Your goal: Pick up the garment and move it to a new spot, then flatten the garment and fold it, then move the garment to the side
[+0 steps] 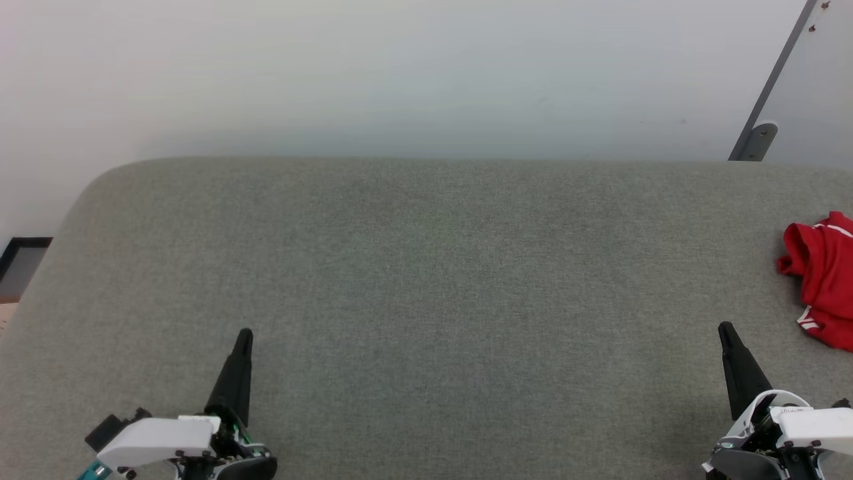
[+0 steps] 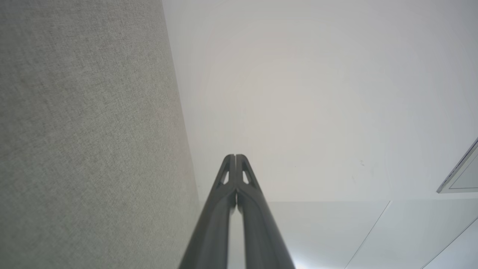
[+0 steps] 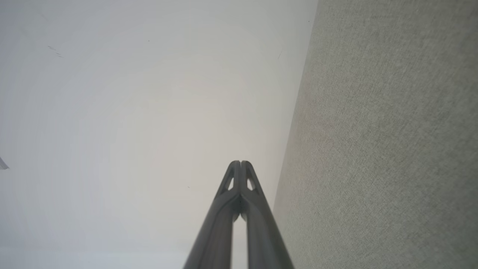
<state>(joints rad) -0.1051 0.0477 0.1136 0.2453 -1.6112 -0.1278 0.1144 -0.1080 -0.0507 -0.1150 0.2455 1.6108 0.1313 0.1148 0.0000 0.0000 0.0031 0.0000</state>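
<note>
Here, in the head view, the left tool (image 1: 244, 335) sits at the lower left and the right tool (image 1: 725, 328) at the lower right. Each shows as a single dark spike pointing up the picture, with its two fingers pressed together and nothing between them. Both hang over the near part of a grey fabric-covered tabletop (image 1: 426, 280); the tips do not touch the cloth. The garment (image 1: 821, 277) lies crumpled at the tabletop's far right edge, red with thin white stripes, partly cut off by the frame. It is up and to the right of the right tool, near it but apart, and well apart from the left tool. A pale wall (image 1: 400, 67) stands behind the tabletop.

In the left wrist view, the left tool (image 2: 235, 156) is fully closed, fingertips meeting along a thin seam and gripping nothing. The grey tabletop (image 2: 74, 130) runs along the left side.

In the right wrist view, the right tool (image 3: 241, 162) is likewise closed tip to tip and empty, with the tabletop (image 3: 392, 130) along the right side.
</note>
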